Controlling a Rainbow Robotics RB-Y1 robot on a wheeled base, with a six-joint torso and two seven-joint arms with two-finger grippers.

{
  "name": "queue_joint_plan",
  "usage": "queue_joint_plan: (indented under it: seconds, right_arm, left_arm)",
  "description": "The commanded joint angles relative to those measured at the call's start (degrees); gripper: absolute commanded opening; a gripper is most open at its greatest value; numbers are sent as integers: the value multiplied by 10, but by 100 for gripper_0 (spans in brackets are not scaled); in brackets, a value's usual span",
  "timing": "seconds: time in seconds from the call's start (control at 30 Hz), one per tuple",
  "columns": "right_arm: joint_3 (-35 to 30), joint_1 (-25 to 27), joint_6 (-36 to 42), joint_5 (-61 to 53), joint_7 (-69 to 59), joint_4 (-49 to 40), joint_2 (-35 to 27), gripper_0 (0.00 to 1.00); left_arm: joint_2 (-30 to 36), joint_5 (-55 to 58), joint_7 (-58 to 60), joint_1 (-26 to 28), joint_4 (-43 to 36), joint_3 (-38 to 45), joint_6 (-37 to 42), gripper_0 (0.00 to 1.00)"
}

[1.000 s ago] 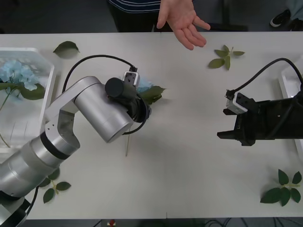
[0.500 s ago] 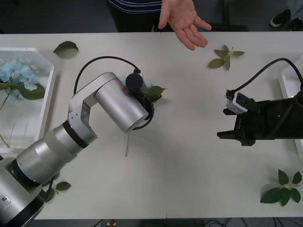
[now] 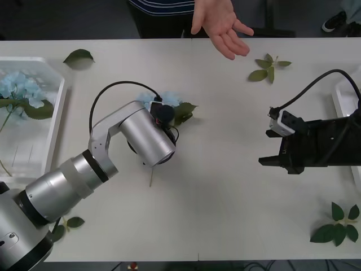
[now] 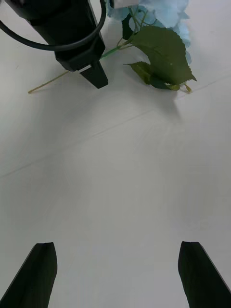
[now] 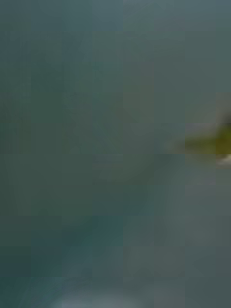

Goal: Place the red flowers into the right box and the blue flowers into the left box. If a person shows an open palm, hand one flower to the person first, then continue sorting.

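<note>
The left claw (image 4: 94, 72) hung over the thin stem of the pale sky-blue hydrangea cluster (image 3: 169, 101) on the white bench (image 3: 225, 214), its grip impossible to tell; a loose pinch could drop it short of the open bare palm (image 3: 221, 25); the right claw (image 4: 115, 269) waited wide open, empty.

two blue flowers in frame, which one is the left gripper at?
The blue flower lying loose mid-table, with its green leaf pointing right: the left gripper is right at its stem. The other blue flower already lies in the left box, far from either gripper.
</note>
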Motion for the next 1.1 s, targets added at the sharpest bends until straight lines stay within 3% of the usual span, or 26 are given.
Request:
queue_joint_plan:
  seconds: [0.03, 0.33, 0.4, 0.43, 0.47, 0.5, 0.57, 0.73, 1.1]
  right_arm:
    - [-5, -5, -1, -1, 4, -12, -8, 73]
    - [-5, -5, -1, -1, 4, -12, -8, 74]
    - [-5, -5, -1, -1, 4, -12, -8, 73]
    - [-5, -5, -1, -1, 4, -12, -8, 74]
    - [-5, -5, -1, -1, 4, -12, -8, 73]
    - [-5, -5, -1, -1, 4, -12, -8, 73]
    - [-5, -5, -1, -1, 4, -12, -8, 73]
    - [-5, -5, -1, -1, 4, -12, -8, 73]
    - [-5, -5, -1, -1, 4, -12, -8, 73]
  left_arm:
    - [-27, -6, 25, -23, 22, -4, -13, 100]
    - [-40, -16, 29, -21, 24, -5, -14, 100]
    - [-40, -16, 27, -21, 24, -4, -14, 81]
    - [-41, -16, 26, -21, 24, -4, -13, 57]
    - [-41, -17, 25, -20, 24, -4, -13, 43]
    - [-40, -17, 25, -20, 24, -4, -13, 33]
    - [-40, -17, 24, -20, 24, -5, -13, 24]
    - [-40, -18, 23, -20, 24, -4, -14, 13]
    - [-40, -17, 25, -21, 24, -4, -16, 2]
